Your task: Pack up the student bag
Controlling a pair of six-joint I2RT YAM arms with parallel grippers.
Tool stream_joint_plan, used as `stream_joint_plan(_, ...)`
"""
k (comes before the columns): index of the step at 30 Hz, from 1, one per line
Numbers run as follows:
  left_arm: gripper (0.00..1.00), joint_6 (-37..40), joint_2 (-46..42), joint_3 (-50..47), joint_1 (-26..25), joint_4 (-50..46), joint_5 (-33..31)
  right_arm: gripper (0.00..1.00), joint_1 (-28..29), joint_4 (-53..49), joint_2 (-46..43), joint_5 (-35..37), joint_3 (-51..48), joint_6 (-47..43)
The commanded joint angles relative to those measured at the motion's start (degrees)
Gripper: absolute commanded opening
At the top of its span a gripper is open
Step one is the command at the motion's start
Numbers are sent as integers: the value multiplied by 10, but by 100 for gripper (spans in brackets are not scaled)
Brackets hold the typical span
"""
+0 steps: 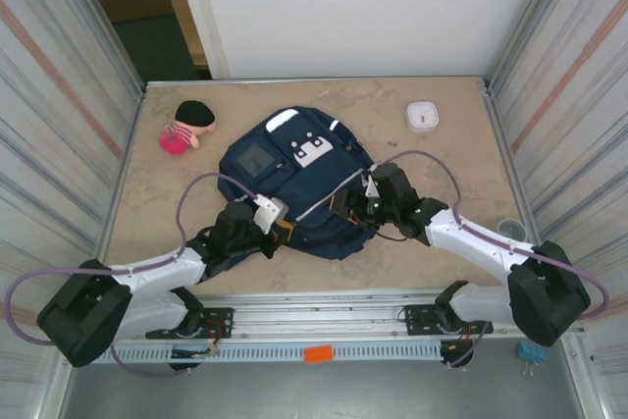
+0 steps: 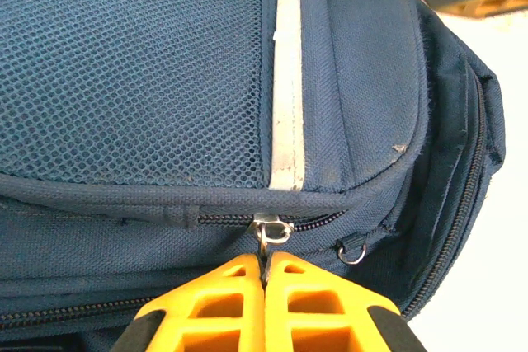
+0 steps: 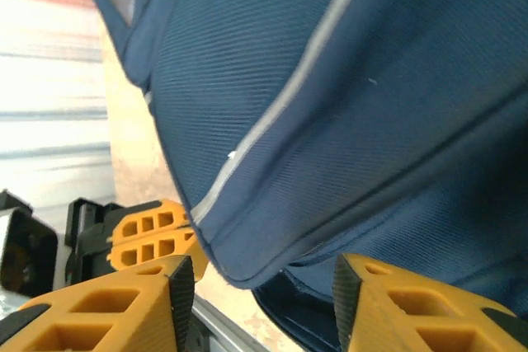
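A: Where is the student bag (image 1: 294, 183)?
B: It lies flat in the middle of the bench (image 1: 451, 154), between both arms.
A: And the end effectors?
B: The left end effector (image 2: 264, 268) pinches the metal zipper pull (image 2: 271, 228). The right end effector (image 3: 264, 286) has its fingers apart, with nothing between them.

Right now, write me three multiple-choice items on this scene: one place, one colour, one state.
1. The doll lies at the table's: A far left; B near right; C near middle.
2. The student bag's stripe is: A red; B white; C green.
3. The left claw is: A wide open; B shut on the zipper pull; C holding a cup.
Key: A, it sits near the far left corner; B, a pale band crosses the navy fabric; B, yellow fingers pinch the metal ring.
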Motion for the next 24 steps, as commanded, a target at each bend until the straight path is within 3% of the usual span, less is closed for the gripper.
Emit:
stream_joint_plan(1, 0, 9, -2, 14, -2, -6, -17, 53, 7, 71, 3, 31, -20, 151)
stream_joint_plan(6, 0, 7, 5, 17, -2, -3, -9, 51, 6, 142, 53, 16, -23, 182)
stream_joint_plan(9, 0, 4, 4, 18, -2, 0, -7, 46, 11, 185, 80, 15, -23, 198)
stream_joint_plan(14, 0, 7, 3, 23, -4, -11, -3, 13, 14, 212, 101, 37, -22, 202)
stream_joint_plan(17, 0, 5, 2, 28, -8, -17, 5, 4, 14, 234, 113, 47, -21, 202)
stream_joint_plan(24, 0, -3, 5, 46, -47, -18, 21, 0, 25, 264, 137, 60, 3, 198)
